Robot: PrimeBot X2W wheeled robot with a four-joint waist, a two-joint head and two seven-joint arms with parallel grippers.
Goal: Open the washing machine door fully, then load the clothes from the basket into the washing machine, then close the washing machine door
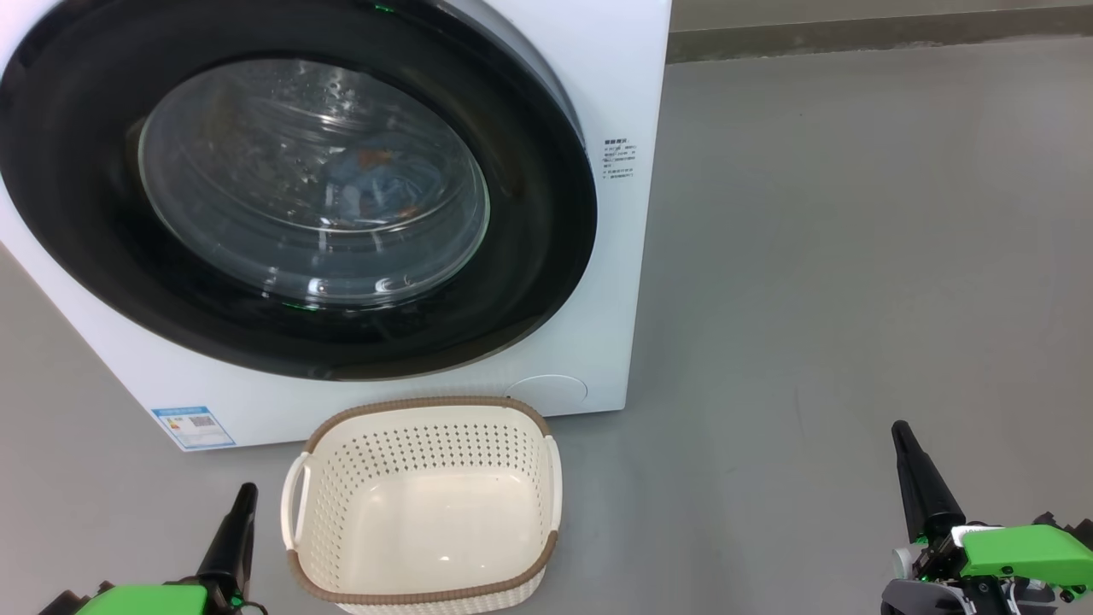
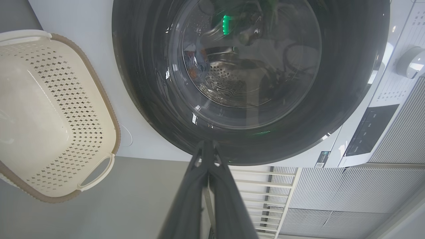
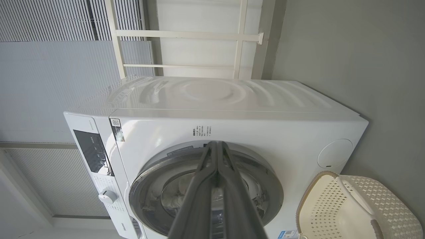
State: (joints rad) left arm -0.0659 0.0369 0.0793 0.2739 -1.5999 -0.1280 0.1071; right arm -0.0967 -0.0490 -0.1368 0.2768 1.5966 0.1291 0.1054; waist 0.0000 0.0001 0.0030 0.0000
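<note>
Now the white boxy front-loading washing machine (image 1: 615,102) stands on the grey floor (image 1: 854,256). Its large round glossy black door with a clear bulging glass porthole (image 1: 529,256) sits flat against the machine's front. Behind that glass, inside the machine's steel drum, lies a bundle of light-blue fabric with orange-brown marks (image 1: 376,184). This seems to be the clothes, though reflections on the porthole blur them.

Just in front of the machine, below the door's lower edge, sits the small cream-white perforated plastic basket with a brown woven-look rim (image 1: 427,401). It is upright on the floor, close to the machine's front but apparently not touching it, and its smooth cream bottom is in plain sight. A small blue label (image 1: 193,427) sits at the machine's lower front corner, to the left of the basket.

The left gripper (image 1: 246,495) hangs in front of the machine, just left of the basket, its two long dark fingers pressed together with nothing between them. The right gripper (image 1: 901,436) is well off to the machine's right, over bare floor, its fingers likewise pinched together on nothing. In both wrist views the paired fingers point toward the machine's front.
</note>
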